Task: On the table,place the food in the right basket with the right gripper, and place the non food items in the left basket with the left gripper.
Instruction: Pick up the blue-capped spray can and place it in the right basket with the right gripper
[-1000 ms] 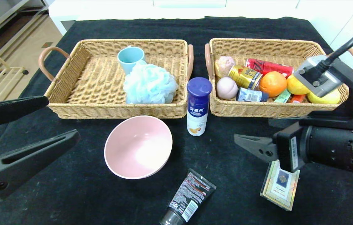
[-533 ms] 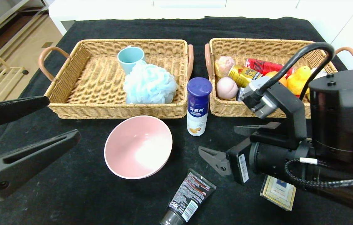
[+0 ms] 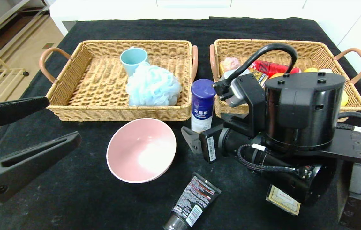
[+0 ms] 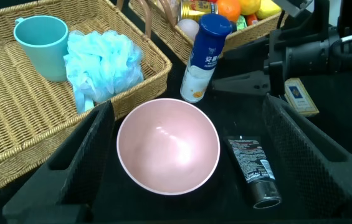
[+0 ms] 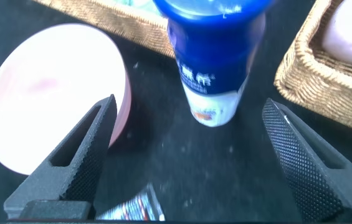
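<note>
A white bottle with a dark blue cap (image 3: pixel 202 107) (image 4: pixel 204 59) (image 5: pixel 216 62) stands on the table (image 3: pixel 71 191) between the two baskets' near corners. My right gripper (image 3: pixel 204 127) (image 5: pixel 189 106) hovers open, its fingertips (image 5: pixel 104 115) reaching either side of the bottle without touching it. The pink bowl (image 3: pixel 141 150) (image 4: pixel 167 146) sits to the bottle's left. The black tube (image 3: pixel 193 203) (image 4: pixel 253 171) and the card box (image 3: pixel 283 199) lie near the front edge. My left gripper (image 3: pixel 63 120) (image 4: pixel 187 106) hovers open at the left, short of the bowl.
The left basket (image 3: pixel 71 102) holds a teal cup (image 3: pixel 133 59) and a blue bath puff (image 3: pixel 153 86). The right basket (image 3: pixel 311 46) holds an orange (image 4: pixel 228 9), yellow fruit (image 3: pixel 310 69), cans and a pink round item (image 5: pixel 350 31); my right arm hides most of it.
My right arm has swung left from in front of the right basket to the bottle, now covering part of the card box. Its gripper stayed open. The left arm has not moved.
</note>
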Robot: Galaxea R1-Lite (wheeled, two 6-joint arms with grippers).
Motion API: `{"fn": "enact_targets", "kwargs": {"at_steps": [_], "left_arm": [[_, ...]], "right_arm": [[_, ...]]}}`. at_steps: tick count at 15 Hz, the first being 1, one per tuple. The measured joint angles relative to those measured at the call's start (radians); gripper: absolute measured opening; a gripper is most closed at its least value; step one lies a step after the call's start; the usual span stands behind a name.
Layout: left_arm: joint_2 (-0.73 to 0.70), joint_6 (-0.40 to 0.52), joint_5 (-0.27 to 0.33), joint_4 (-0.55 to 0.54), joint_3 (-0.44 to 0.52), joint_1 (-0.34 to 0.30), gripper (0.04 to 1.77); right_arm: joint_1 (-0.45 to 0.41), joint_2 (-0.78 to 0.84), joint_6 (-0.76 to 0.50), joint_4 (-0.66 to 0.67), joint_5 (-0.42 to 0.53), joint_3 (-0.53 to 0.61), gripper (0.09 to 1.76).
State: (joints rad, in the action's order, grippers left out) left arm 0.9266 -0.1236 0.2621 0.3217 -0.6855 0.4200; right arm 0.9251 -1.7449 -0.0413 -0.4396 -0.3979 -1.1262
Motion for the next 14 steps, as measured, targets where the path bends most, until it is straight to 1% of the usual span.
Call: {"fn": "enact_targets", "kwargs": {"at_steps": [6, 14], "left_arm": [[-0.003, 0.0, 0.0, 0.001, -0.001, 0.0, 1.72], [-0.002, 0.0, 0.0, 0.001, -0.001, 0.0, 1.72]], "right_arm": [[-0.021, -0.064, 0.001, -0.12, -0.05, -0.01, 1.7], [-0.035, -0.108, 0.0, -0.194, -0.07, -0.045, 1.7]]}}
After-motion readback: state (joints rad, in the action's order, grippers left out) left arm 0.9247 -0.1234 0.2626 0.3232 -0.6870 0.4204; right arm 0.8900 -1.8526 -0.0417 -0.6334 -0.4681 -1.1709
